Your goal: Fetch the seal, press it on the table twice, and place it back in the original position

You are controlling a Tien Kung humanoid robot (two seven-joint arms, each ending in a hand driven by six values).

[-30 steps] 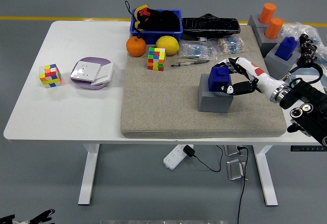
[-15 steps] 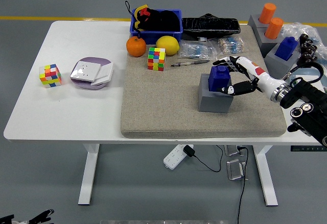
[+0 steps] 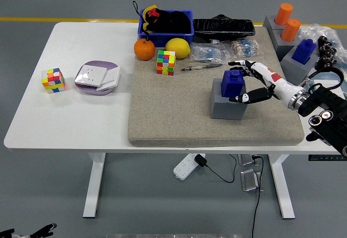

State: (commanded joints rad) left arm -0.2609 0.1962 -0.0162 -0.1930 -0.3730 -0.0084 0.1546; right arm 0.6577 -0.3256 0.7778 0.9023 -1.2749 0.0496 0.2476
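Observation:
The blue seal (image 3: 232,82) stands upright on a grey block (image 3: 227,106) at the right of the beige mat (image 3: 179,119). My right hand (image 3: 245,82) comes in from the right and sits just beside the seal's right side. Its fingers (image 3: 241,64) spread past the seal's top far edge and the thumb (image 3: 242,97) lies at the block's top near edge. The hand is open and does not close on the seal. The left hand's fingertips just show at the bottom left edge of view.
A pen (image 3: 200,67) and packets (image 3: 209,53) lie behind the seal. A Rubik's cube (image 3: 166,62), orange (image 3: 144,49), lemon (image 3: 177,48) and blue bin (image 3: 165,24) stand at the mat's back. Grey blocks with orange cylinders (image 3: 286,21) and another blue seal (image 3: 304,50) stand far right. A second cube (image 3: 53,80) and a purple-white box (image 3: 97,77) sit on the left.
My right hand's fingers have opened off the blue seal and the hand has drawn slightly to the right. The seal stays on the grey block.

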